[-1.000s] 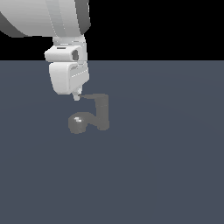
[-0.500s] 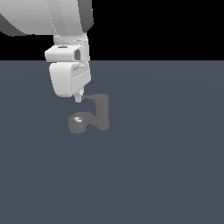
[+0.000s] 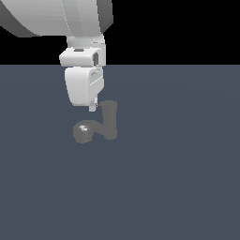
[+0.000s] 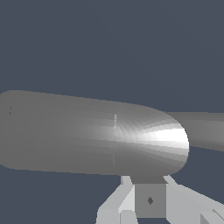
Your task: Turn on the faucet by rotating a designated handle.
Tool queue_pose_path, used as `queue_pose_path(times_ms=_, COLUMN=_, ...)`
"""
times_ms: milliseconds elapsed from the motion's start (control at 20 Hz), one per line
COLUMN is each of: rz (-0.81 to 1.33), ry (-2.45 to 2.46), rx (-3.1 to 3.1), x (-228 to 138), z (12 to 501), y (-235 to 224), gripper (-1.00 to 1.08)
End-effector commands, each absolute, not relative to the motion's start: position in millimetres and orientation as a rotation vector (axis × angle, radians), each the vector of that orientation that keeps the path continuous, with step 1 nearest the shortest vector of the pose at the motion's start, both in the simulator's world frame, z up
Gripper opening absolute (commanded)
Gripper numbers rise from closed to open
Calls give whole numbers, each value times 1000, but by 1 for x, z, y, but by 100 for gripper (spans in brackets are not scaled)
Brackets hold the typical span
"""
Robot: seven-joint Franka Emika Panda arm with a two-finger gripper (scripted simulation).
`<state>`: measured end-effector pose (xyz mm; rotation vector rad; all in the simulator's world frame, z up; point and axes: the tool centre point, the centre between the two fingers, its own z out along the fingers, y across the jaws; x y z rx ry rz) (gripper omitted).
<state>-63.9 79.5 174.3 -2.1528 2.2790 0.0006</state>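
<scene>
Gripper (image 3: 93,107) hanging directly over the grey faucet (image 3: 108,123), fingertip just beside the post top; fingers' state impossible to tell. In wrist view, faucet's thick body across the middle of the frame ahead of the fingers (image 4: 127,203). Best pressed sideways near the lever's free end, slow and level. No readable brands, labels or writing
</scene>
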Motion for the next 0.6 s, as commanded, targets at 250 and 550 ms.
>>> queue_pose_path(times_ms=250, rz=0, ry=2322, rx=-2115, x=-73, z=173, y=29, gripper=-100)
queue_pose_path(times_ms=550, rz=2, ry=2287, rx=-2144, x=-64, z=174, y=35, gripper=-100)
